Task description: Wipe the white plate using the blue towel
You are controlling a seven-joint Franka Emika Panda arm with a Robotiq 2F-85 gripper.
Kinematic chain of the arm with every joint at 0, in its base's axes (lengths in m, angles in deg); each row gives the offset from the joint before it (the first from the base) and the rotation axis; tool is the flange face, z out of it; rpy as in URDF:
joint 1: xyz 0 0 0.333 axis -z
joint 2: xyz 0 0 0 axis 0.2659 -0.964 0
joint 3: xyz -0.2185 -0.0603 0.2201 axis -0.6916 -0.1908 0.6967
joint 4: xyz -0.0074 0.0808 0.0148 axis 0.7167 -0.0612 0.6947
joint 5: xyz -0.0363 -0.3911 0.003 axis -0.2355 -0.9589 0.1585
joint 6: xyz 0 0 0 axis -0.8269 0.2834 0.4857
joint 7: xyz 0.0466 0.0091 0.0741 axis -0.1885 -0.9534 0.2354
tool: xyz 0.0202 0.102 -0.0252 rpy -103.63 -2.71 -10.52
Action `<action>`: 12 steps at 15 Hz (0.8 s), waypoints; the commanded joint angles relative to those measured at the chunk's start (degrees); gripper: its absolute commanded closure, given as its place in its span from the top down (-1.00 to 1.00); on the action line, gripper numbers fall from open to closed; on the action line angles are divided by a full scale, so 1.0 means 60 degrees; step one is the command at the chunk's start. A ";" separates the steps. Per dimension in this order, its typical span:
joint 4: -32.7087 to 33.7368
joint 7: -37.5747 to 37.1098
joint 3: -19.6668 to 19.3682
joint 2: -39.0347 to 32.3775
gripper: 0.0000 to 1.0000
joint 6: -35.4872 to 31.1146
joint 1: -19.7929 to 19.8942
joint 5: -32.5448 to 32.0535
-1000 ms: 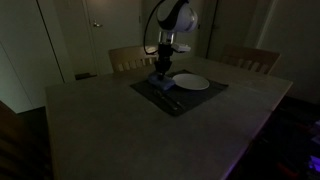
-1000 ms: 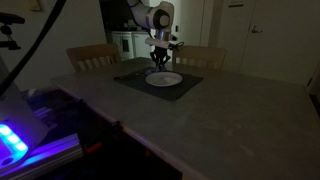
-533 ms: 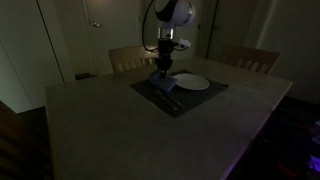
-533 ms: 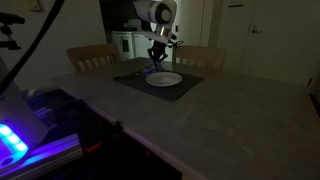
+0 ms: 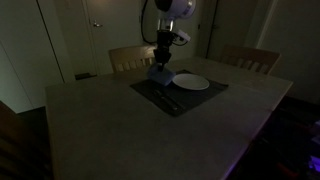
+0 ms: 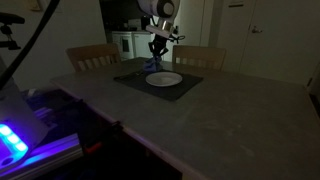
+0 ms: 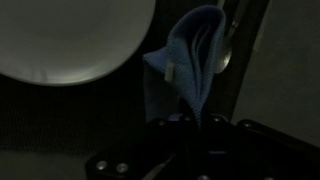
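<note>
The white plate (image 5: 190, 82) lies on a dark placemat (image 5: 200, 97) at the far side of the table, and it also shows in an exterior view (image 6: 164, 79). My gripper (image 5: 160, 62) hangs above the mat just beside the plate, shut on the blue towel (image 5: 158, 73), which dangles from it clear of the mat. In the wrist view the towel (image 7: 185, 65) hangs as a folded bundle from the closed gripper (image 7: 188, 120), with the plate (image 7: 70, 40) off to its upper left. The towel is beside the plate, not over it.
A silver spoon (image 7: 228, 52) lies on the placemat in front of the towel. Two wooden chairs (image 5: 130, 58) (image 5: 250, 60) stand at the table's far edge. The wide grey tabletop (image 5: 130, 130) stretches towards the camera. A blue-lit device (image 6: 20, 140) sits beside the table.
My gripper closed on the blue towel and rose, lifting it off the placemat. The plate has not moved.
</note>
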 commanded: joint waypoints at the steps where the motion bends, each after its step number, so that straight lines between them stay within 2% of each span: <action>1: -0.0414 0.0541 0.0207 0.0683 -0.96 0.0275 0.0370 0.0525; 7: -0.1030 0.0618 -0.0013 0.1696 -0.96 0.0589 0.0605 0.0771; 12: -0.2280 0.0907 -0.0372 0.2433 -0.96 0.0368 0.0835 0.0657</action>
